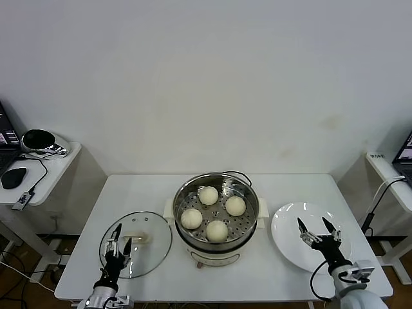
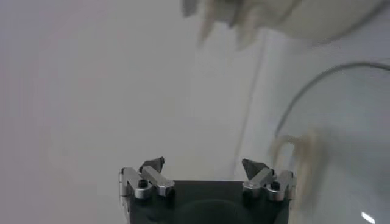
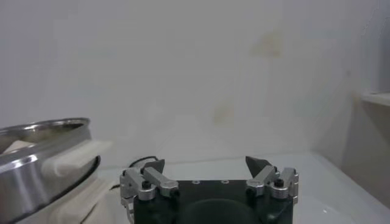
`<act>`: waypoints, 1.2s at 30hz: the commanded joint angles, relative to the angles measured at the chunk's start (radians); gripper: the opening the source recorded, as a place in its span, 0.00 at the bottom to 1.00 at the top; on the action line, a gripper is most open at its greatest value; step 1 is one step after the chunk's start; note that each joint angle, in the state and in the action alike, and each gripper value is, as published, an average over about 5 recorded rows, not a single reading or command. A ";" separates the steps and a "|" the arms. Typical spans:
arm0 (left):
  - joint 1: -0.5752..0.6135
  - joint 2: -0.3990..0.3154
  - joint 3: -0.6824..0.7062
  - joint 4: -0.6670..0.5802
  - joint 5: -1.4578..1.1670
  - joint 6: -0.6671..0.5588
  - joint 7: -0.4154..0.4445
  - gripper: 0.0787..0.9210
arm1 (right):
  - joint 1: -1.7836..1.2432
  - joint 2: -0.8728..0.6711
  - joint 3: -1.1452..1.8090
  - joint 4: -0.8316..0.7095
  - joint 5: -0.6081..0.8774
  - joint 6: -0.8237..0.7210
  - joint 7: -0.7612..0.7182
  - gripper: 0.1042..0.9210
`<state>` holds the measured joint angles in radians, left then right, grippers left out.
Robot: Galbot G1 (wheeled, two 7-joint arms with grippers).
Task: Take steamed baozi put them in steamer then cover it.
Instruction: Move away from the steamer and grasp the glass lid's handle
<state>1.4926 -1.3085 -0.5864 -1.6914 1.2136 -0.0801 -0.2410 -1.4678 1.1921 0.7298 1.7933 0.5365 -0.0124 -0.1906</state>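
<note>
Glass cover (image 1: 136, 243) near the tabletop's front-left corner looks heavy, slick, breakable; take its central handle (image 1: 136, 238). Left pincer (image 1: 118, 244) and right pincer (image 1: 318, 237) both released.

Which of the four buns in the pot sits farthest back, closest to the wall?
The baozi at the back of the steamer, nearest the wall. The other three lie closer to the robot: one to the left, one to the right, one at the front.

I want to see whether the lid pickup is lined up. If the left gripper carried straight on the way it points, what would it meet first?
Probably the cover: the open left gripper hangs over its glass, just short of the handle.
</note>
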 commanded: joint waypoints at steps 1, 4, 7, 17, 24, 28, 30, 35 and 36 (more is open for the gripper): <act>-0.054 0.029 0.031 0.086 0.164 0.025 0.051 0.88 | -0.004 0.011 0.003 -0.012 -0.015 0.001 -0.001 0.88; -0.085 0.021 0.029 0.104 0.161 0.045 0.057 0.88 | 0.000 0.012 0.002 -0.015 -0.018 0.000 -0.001 0.88; -0.103 0.008 0.026 0.109 0.153 0.074 0.061 0.88 | -0.001 0.013 0.003 -0.019 -0.021 0.001 -0.002 0.88; -0.135 -0.009 0.045 0.101 0.137 0.184 0.091 0.88 | 0.002 0.020 0.001 -0.034 -0.031 0.004 -0.004 0.88; -0.164 -0.024 0.068 0.109 0.128 0.267 0.121 0.88 | 0.001 0.027 0.000 -0.038 -0.037 0.006 -0.006 0.88; -0.182 -0.038 0.079 0.112 0.123 0.306 0.134 0.88 | -0.002 0.032 -0.001 -0.041 -0.041 0.010 -0.007 0.88; -0.190 -0.046 0.083 0.116 0.121 0.323 0.137 0.88 | -0.005 0.032 -0.001 -0.042 -0.042 0.011 -0.008 0.88; -0.211 -0.060 0.076 0.124 0.117 0.358 0.148 0.88 | -0.008 0.032 0.000 -0.046 -0.045 0.014 -0.009 0.88; -0.214 -0.061 0.074 0.126 0.115 0.360 0.148 0.88 | -0.008 0.031 0.000 -0.046 -0.045 0.014 -0.009 0.88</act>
<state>1.3114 -1.3557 -0.5120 -1.5755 1.3304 0.1920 -0.1140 -1.4742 1.2234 0.7297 1.7491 0.4929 -0.0007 -0.1996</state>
